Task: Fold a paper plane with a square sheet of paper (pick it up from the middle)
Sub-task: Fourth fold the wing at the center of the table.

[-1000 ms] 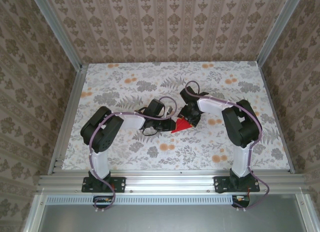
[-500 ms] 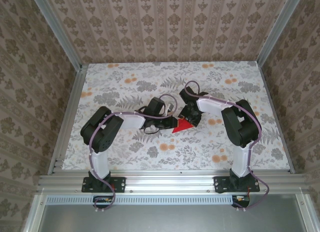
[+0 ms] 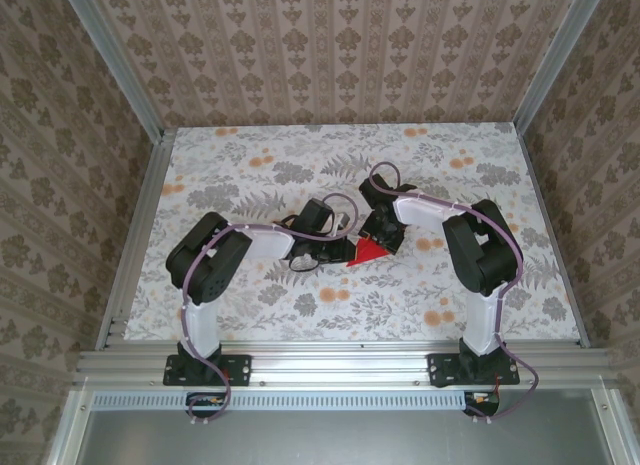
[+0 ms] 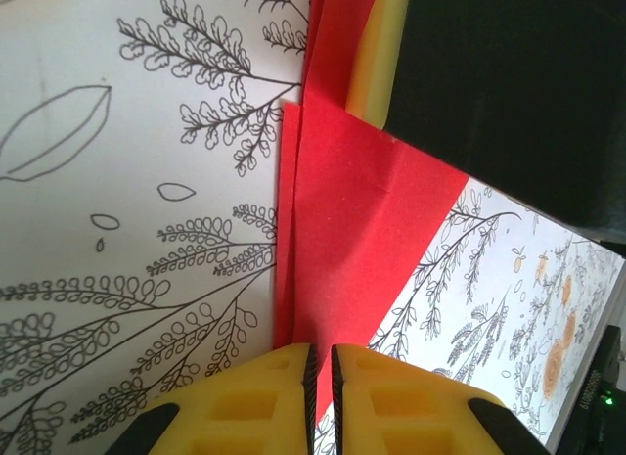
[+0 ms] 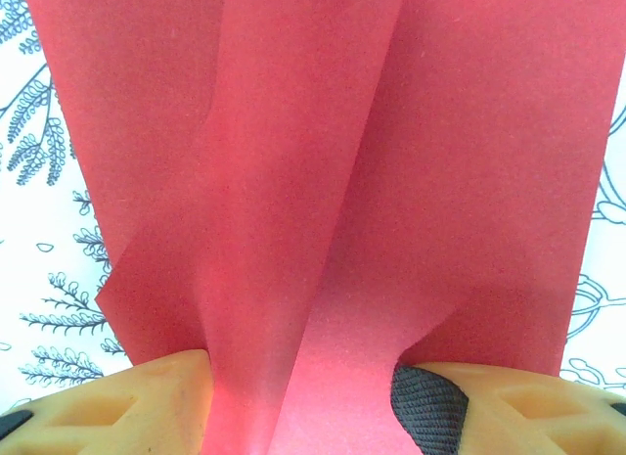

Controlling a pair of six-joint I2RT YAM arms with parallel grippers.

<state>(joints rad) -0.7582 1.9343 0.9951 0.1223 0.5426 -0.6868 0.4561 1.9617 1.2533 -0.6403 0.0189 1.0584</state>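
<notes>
floral-patterned table (image 3: 250, 175); folded red paper (image 3: 368, 251) near its middle.

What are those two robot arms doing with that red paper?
They are folding a red sheet of paper into a paper plane, out on the flowery table. The left gripper is slightly open at one edge of the paper. The right gripper has its fingers on either side of a raised fold, with the paper running up between them. The paper already has several creases and looks like a small pointed shape, but it is not a finished plane yet.
</notes>
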